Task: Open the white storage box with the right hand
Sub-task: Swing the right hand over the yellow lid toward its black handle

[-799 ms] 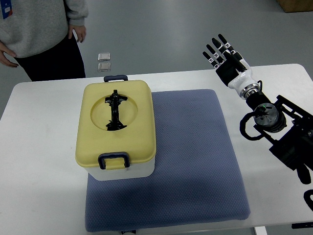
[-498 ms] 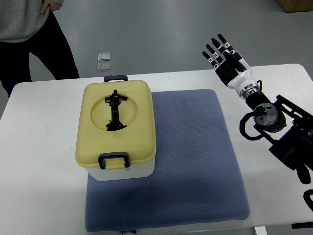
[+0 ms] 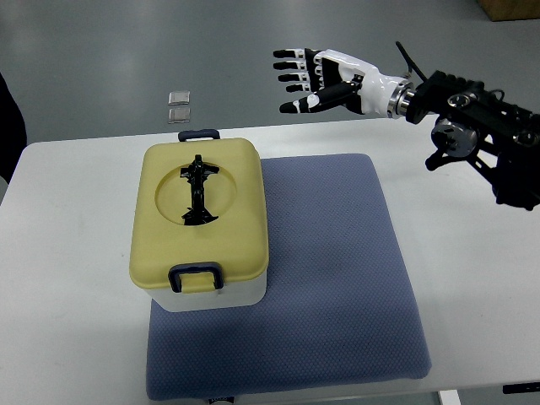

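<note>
Box (image 3: 201, 226) unmoved, lid (image 3: 200, 211) shut, below-left of right hand (image 3: 325, 80); hand swung left from table's right, fingers spread, empty. Person mostly gone.

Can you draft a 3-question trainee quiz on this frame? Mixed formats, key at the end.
1. True or false: the right hand is gripping the black handle on the yellow lid.
2. Multiple choice: the storage box sits on (A) the bare white table, (B) the left part of the blue mat, (C) the floor.
3. Fill in: the black latch at the box's near edge looks ____ (fastened/undone).

Key:
1. False. The hand is open, fingers spread, up beyond the table's far edge, touching nothing.
2. B.
3. Fastened; it lies flat over the lid's rim, and the lid is on.
</note>
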Robot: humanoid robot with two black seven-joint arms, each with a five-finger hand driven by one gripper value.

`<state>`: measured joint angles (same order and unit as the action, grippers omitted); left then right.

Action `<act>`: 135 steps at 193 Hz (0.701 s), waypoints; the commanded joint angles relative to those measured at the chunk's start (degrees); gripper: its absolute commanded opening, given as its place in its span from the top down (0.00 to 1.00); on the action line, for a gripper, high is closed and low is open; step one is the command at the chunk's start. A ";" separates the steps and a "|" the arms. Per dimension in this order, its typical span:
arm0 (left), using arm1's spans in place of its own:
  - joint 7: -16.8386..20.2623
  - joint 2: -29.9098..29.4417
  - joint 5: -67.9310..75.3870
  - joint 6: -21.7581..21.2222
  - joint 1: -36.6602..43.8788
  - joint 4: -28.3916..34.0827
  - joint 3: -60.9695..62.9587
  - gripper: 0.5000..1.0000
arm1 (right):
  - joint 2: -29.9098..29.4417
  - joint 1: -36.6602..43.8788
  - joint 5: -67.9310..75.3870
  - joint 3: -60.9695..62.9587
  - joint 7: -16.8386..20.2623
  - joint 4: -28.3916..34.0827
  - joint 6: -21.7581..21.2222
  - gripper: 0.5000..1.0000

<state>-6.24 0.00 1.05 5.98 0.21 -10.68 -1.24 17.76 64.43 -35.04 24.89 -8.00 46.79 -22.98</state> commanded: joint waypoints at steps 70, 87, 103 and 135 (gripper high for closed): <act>0.00 0.00 0.10 0.00 0.05 -0.04 0.01 0.00 | -0.53 35.33 -25.60 -30.52 -0.35 14.65 -12.02 0.14; 0.00 0.00 0.01 0.00 0.05 0.05 0.01 0.00 | -2.29 35.59 -31.32 -30.25 -0.62 15.61 -12.02 0.15; 0.00 0.00 -0.08 0.00 0.05 0.14 0.01 0.00 | -4.31 35.59 -34.13 -30.16 -1.58 15.61 -11.21 0.14; 0.00 0.00 0.01 0.00 -0.04 -0.04 0.01 0.00 | -7.38 35.33 -36.15 -30.25 -2.29 15.61 -2.25 0.15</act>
<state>-6.24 0.00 1.01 5.97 0.22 -10.62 -1.24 11.90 99.94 -69.87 -5.36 -10.01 62.40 -30.13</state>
